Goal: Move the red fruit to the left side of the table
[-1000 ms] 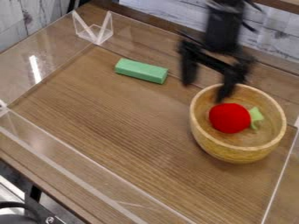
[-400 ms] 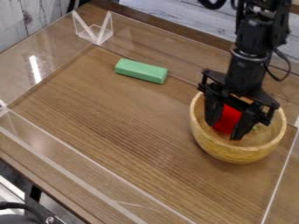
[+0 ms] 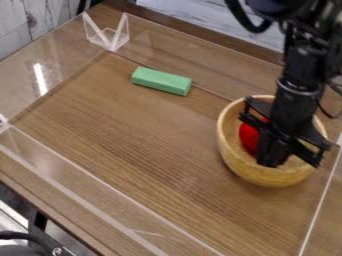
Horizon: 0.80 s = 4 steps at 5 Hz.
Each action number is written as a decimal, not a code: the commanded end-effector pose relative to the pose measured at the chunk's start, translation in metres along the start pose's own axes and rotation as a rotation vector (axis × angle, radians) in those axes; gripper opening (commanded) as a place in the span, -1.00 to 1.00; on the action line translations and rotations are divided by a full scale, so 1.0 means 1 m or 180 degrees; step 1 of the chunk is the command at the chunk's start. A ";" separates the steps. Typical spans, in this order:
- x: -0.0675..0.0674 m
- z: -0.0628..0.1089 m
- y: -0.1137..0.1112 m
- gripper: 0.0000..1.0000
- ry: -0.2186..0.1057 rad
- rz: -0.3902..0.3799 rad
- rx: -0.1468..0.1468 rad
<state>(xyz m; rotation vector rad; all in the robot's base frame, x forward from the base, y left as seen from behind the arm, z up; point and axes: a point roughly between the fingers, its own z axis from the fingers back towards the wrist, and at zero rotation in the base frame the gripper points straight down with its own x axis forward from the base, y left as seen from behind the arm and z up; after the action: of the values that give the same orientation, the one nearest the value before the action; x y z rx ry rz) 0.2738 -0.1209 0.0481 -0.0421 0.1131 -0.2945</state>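
As we look down on the table (image 3: 120, 140) from its near left corner, we see a wood-grain top fenced by low clear walls, with a wooden bowl (image 3: 254, 168) sitting at the right side. A black robot arm reaches straight down into that bowl. A second ago its gripper (image 3: 277, 150) hung above the bowl's far rim with jaws spread wide and the fruit (image 3: 249, 130) lay in plain sight; since then the arm has dropped into the bowl, and the jaws now look pressed together to the right of the fruit. A good part of the red shows at the left of the black fingers, so we judge the fruit free rather than pinched. It is still down inside the bowl, not lifted. A flat green block (image 3: 162, 80) lies further left and farther back, well apart from the bowl, and has not moved. For the task, this means the grasp is still to be made: what remains is to open the jaws, grasp the fruit, raise it clear of the rim, carry it across to the open left side and set it down there.
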 end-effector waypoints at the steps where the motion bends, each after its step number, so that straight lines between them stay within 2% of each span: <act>1: 0.001 -0.001 -0.012 1.00 -0.0106 -0.0040 -0.0015; 2: 0.000 0.008 -0.018 1.00 -0.0158 -0.0060 -0.0014; 3: 0.000 0.017 -0.019 -1.00 -0.0204 -0.0053 -0.0004; 4: 0.003 0.021 -0.017 -1.00 -0.0264 0.0084 0.0002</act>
<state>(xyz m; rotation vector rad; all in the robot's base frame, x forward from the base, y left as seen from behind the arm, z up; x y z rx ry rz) 0.2619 -0.1323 0.0413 -0.0235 0.1350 -0.2633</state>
